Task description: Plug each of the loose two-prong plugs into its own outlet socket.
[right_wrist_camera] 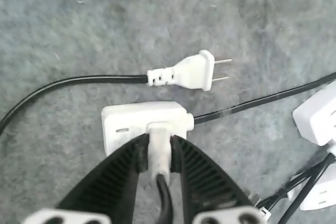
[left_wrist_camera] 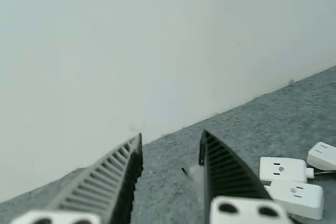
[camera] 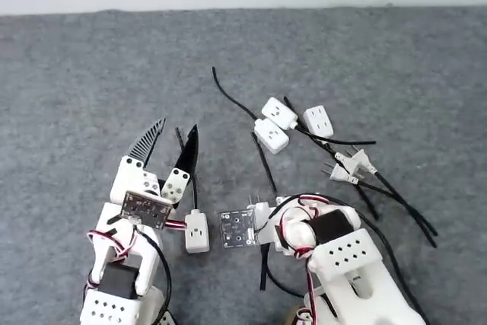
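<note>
My right gripper (right_wrist_camera: 157, 141) is shut on a white plug (right_wrist_camera: 158, 153) whose front end sits against the face of a white outlet socket (right_wrist_camera: 142, 124) on the grey carpet. No prongs show on that plug. Just past the socket lies a loose two-prong plug (right_wrist_camera: 189, 72) with a black cord. From above, another socket (camera: 196, 231) lies between the two arms, beside the right wrist's camera board (camera: 237, 227). My left gripper (camera: 171, 141) is open with nothing in it, raised off the carpet (left_wrist_camera: 171, 136).
Three more white sockets (camera: 279, 113) (camera: 272, 136) (camera: 318, 121) lie at the middle back, all of them also in the left wrist view (left_wrist_camera: 282, 169) (left_wrist_camera: 294, 195). Two loose plugs (camera: 358, 159) (camera: 340, 175) with black cords lie to their right.
</note>
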Robot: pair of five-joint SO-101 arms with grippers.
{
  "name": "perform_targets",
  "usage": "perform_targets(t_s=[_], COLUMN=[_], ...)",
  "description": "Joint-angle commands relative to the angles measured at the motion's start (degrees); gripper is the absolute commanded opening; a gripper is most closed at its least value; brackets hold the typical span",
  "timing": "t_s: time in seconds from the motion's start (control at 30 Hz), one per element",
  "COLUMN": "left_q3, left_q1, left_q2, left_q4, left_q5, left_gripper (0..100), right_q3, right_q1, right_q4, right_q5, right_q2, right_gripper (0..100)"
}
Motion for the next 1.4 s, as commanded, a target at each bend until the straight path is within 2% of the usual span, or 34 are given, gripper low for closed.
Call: perform_targets(t_s=[0.0, 0.23, 0.63, 0.9, 1.37], left_q3=[-0.7, -0.7, -0.7, -0.7, -0.7], left_q1=[0.6, 0.6, 0.6, 0.6, 0.6], left_q2=[-0.4, -0.4, -0.4, -0.4, -0.4], left_q4=[-1.7, -1.7, -1.7, -1.7, -1.7], left_q5=[-0.9, -0.9, -0.9, -0.9, -0.9], left_gripper=[17, 17, 17, 17, 17], right_q3=[4.9, 10.5, 10.5, 4.5, 4.1], right_q1=[2.0, 1.9, 1.5, 1.5, -1.0], right_q4=[-2.6, -10.5, -10.0, 4.4, 10.4], right_q5=[1.6, 1.3, 1.7, 4.4, 4.0], right_q2=[0.8, 1.2, 1.3, 1.3, 0.7], right_gripper=[0.8, 0.8, 0.8, 0.8, 0.8])
